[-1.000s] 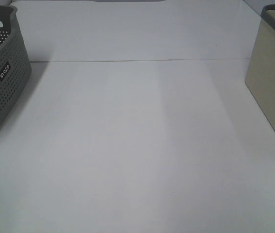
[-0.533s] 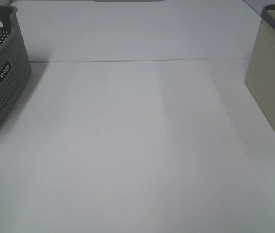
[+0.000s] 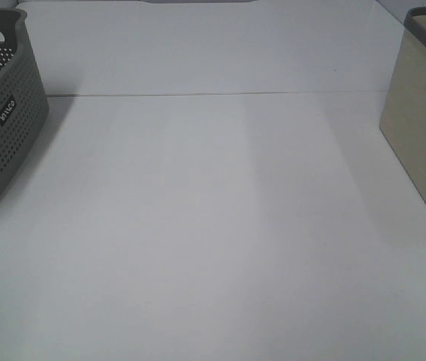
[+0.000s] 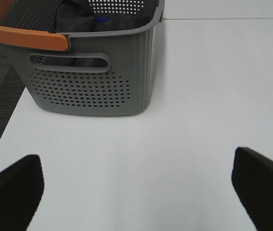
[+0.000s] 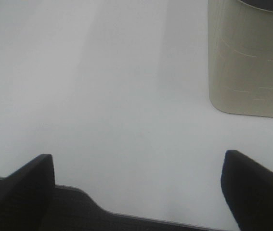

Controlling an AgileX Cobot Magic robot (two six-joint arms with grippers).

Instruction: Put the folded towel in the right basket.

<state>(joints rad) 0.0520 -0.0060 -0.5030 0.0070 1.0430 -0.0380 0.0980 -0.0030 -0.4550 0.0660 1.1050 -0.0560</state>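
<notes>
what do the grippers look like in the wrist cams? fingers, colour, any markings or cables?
Only fingertips show. Left gripper: two matte black fingers with blunt, rounded ends, no markings or cables visible. Right gripper: the same pair of plain black fingers. The exterior high view shows neither arm, so arm bodies and cabling cannot be described.

Honestly, nothing has changed between the earlier high-camera shots and this one. The only difference I can pick out is a tiny flicker in exposure on the white table (image 3: 213,226), and even that is borderline. No object shifted, none arrived, none left, and no arm has come into the high view.
</notes>
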